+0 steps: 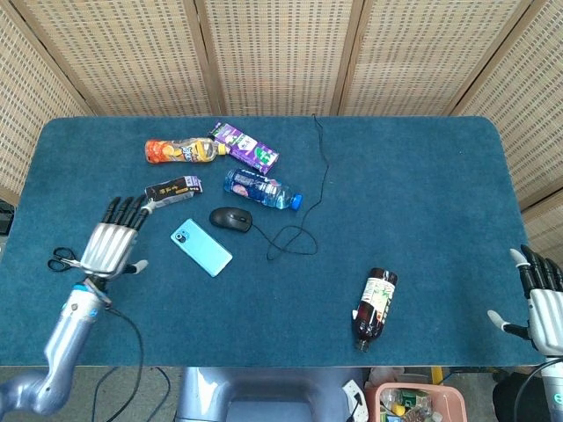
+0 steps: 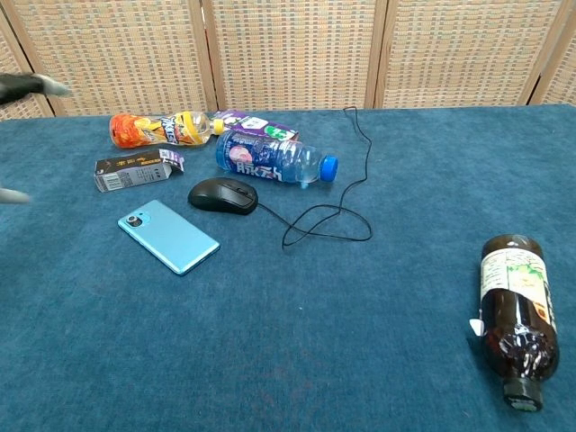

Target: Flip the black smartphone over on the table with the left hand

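The smartphone [image 1: 201, 247] lies flat on the blue table, its light-blue back and camera lens facing up; the chest view shows it too [image 2: 168, 236], left of the mouse. My left hand [image 1: 112, 247] hovers to the phone's left, palm down, fingers spread, holding nothing. In the chest view only blurred fingertips [image 2: 31, 85] show at the left edge. My right hand [image 1: 544, 301] is off the table's right edge, fingers apart and empty.
A black mouse [image 1: 230, 219] with a looping cable, a water bottle [image 1: 260, 188], a purple carton [image 1: 245, 146], an orange bottle [image 1: 180, 150] and a small dark box [image 1: 172, 190] lie behind the phone. Scissors [image 1: 63, 260] lie by my left hand. A brown bottle [image 1: 375, 306] lies at the right.
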`<action>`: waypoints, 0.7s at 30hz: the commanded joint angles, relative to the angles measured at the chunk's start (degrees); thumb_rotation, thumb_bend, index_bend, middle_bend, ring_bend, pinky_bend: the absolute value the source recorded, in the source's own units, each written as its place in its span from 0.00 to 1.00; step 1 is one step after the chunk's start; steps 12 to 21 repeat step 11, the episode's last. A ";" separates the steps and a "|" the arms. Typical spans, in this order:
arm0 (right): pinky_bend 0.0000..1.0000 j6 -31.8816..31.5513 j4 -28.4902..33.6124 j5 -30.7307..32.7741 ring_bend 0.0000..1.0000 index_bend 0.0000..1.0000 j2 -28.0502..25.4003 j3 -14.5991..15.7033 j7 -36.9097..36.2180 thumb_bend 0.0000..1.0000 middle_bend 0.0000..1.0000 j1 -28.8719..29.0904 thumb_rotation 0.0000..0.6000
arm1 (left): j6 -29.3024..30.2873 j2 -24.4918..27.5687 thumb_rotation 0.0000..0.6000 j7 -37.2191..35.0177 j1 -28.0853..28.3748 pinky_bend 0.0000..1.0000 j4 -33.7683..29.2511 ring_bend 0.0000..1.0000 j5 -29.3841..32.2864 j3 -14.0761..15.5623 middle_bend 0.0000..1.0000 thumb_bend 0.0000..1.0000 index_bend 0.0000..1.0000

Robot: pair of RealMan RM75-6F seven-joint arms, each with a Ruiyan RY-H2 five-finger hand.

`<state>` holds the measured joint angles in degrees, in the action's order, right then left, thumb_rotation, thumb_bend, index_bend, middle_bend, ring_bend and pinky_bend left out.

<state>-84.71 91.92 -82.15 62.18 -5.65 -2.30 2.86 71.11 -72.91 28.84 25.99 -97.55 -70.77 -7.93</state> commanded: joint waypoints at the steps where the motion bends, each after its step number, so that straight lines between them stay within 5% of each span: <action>1: 0.00 -0.31 0.18 -0.23 0.00 0.00 -0.08 0.01 0.00 0.00 0.00 -0.09 1.00 | 9.49 4.87 1.00 -5.83 -7.76 0.00 -4.58 0.00 -4.83 3.50 0.00 0.00 0.00; 9: 0.00 -0.41 -0.01 -0.35 0.00 0.00 -0.08 0.14 -0.25 0.00 0.00 -0.21 1.00 | 16.37 7.84 1.00 -14.99 -14.53 0.00 -4.27 0.00 -10.12 7.34 0.00 0.00 0.00; 21: 0.00 -0.71 0.12 -0.49 0.00 0.00 -0.17 0.11 -0.37 0.00 0.00 -0.31 1.00 | 16.26 7.85 1.00 -16.24 -15.01 0.00 -3.82 0.00 -10.30 7.53 0.00 0.00 0.00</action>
